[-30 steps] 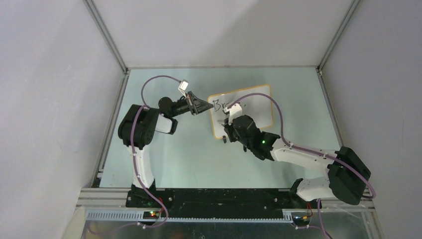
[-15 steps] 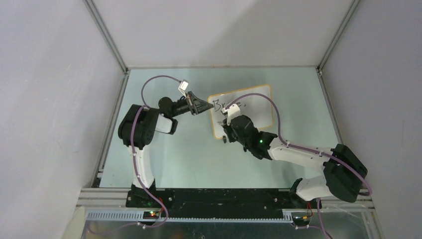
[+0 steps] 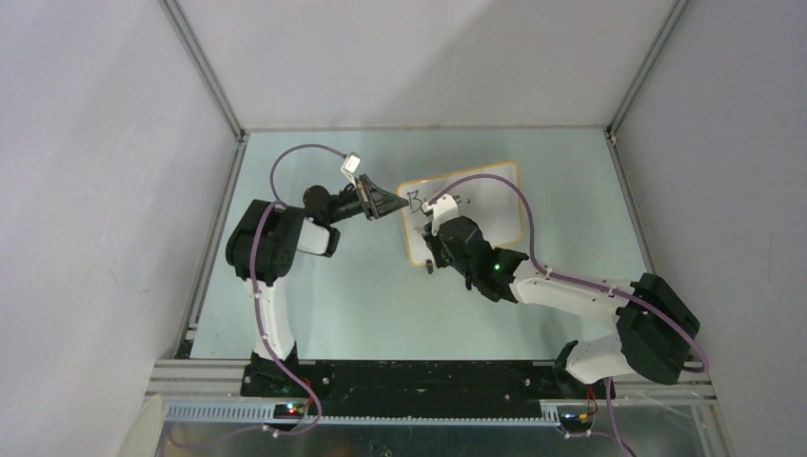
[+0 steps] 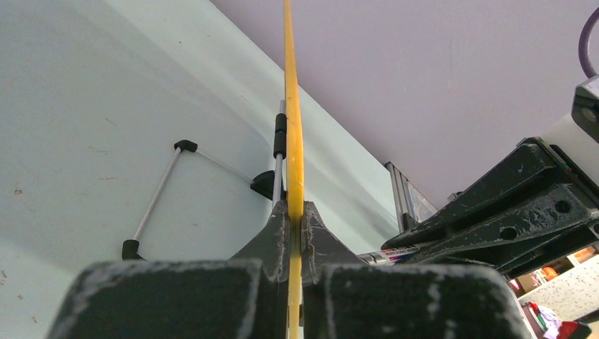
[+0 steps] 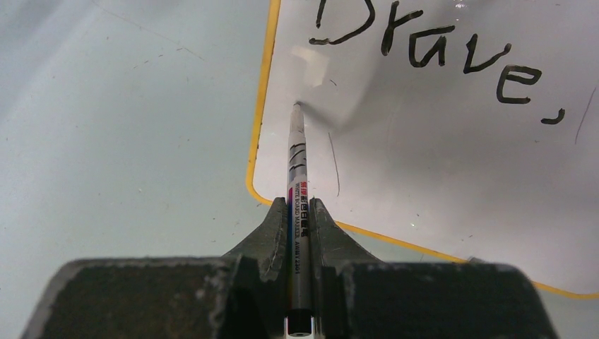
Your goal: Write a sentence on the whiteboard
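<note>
Vs the earlier top view, my right arm has shifted a bit left, so my right gripper (image 5: pixel 299 208) and wrist now cover more of the writing; from above only the "B" shows left of them, where "Br" showed before. Left arm and whiteboard (image 3: pixel 485 195) look unmoved. The whiteboard sits at the far middle of the bench (image 3: pixel 333 286), its left edge pinched in my left gripper (image 4: pixel 295 212), jaws closed tight on the thin yellow-orange frame, seen edge-on in the left wrist cam. My right gripper is clamped on a marker (image 5: pixel 297 162): slim round barrel, white w/ black stripes and small print, pointing away from me at the board's lower left, below the "B" and near the rounded corner. Can't tell if the tip touches. The sentence (image 5: pixel 438 53) reads "Brave," so far, in black, uneven hand strokes. The board face is glossy white w/ a soft glare patch and a few faint grey scratch lines. The bench is matte pale green, lightly scuffed. A thin wire stand (image 4: pixel 159 191) w/ black end caps lies beside the frame. My gripper fingers are rough black plastic, dusted grey.
</note>
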Robot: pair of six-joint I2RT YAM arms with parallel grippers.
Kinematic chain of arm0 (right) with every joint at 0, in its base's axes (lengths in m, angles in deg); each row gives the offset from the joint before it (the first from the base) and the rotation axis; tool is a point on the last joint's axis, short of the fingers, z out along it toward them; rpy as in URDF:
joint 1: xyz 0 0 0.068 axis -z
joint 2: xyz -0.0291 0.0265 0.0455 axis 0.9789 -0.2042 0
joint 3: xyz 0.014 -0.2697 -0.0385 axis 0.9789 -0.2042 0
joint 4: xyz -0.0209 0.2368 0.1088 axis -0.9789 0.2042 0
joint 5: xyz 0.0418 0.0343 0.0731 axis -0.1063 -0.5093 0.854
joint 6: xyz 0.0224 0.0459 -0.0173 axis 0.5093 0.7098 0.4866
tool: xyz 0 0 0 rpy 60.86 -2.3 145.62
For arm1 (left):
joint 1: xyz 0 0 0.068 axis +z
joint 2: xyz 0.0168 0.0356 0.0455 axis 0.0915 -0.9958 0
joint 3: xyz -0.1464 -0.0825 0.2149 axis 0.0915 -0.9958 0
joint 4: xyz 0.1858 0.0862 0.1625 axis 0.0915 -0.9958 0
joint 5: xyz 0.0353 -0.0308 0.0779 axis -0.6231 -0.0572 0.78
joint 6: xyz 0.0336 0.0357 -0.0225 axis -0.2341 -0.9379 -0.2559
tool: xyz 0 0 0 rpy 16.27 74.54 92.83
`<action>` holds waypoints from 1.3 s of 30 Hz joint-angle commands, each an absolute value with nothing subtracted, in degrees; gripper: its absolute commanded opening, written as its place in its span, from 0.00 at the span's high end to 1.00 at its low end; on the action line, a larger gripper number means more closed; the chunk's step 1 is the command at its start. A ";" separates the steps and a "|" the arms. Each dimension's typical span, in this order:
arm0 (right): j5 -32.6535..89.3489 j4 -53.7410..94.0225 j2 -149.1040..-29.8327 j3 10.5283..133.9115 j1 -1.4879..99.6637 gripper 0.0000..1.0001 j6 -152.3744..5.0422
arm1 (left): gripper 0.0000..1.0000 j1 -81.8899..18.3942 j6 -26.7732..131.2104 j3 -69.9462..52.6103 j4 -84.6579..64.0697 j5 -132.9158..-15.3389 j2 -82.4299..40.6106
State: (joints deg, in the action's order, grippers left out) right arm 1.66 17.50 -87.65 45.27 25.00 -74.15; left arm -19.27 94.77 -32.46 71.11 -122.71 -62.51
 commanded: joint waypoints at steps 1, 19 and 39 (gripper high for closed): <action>0.43 15.65 -88.33 48.06 24.65 1.00 -74.94 | 1.00 -20.12 95.31 -31.45 74.95 -124.39 -62.40; -0.19 19.21 -88.86 48.47 24.66 1.00 -74.35 | 1.00 -20.13 95.23 -31.44 74.92 -124.39 -62.35; 1.67 24.17 -87.60 48.27 24.41 1.00 -73.17 | 1.00 -20.12 95.31 -31.44 74.89 -124.44 -62.32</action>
